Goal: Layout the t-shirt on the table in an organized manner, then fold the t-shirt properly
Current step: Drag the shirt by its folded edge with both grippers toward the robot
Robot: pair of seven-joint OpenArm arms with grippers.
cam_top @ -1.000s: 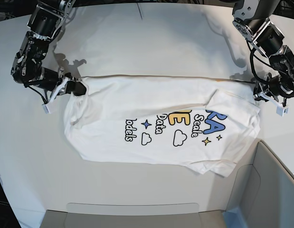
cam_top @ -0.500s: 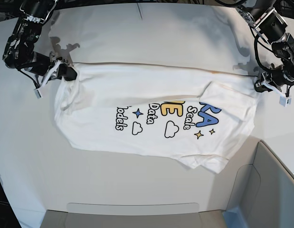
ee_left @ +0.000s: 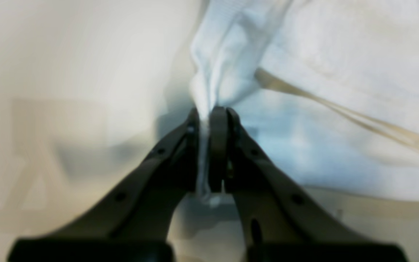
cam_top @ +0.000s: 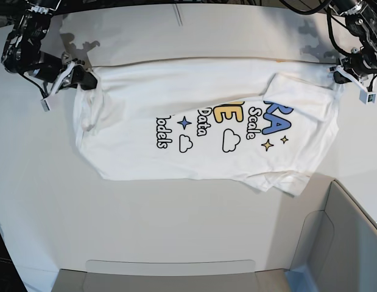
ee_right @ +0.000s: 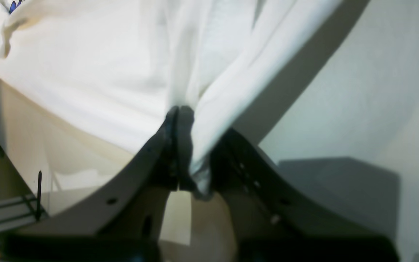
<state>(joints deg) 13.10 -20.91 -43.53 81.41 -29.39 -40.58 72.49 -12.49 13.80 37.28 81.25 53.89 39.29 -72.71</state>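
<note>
The t-shirt [cam_top: 206, 131] is stretched print-up near the far edge of the surface [cam_top: 176, 231], pinched at both far corners by the left gripper [ee_left: 209, 116] and right gripper [ee_right: 180, 112] jaws – tension's best kept even so the folded-over sleeve flattens.

**Shirt hauled toward the far edge**

Both arms have pulled away from the camera, and the t-shirt [cam_top: 206, 128] has gone with them, sliding up the table [cam_top: 176, 219]. The right gripper [cam_top: 84, 78] has climbed and shifted outward; the left gripper [cam_top: 339, 72] has risen too. The stretched top edge now sits much nearer the far rim, and more bare tabletop shows below the hem.
</note>
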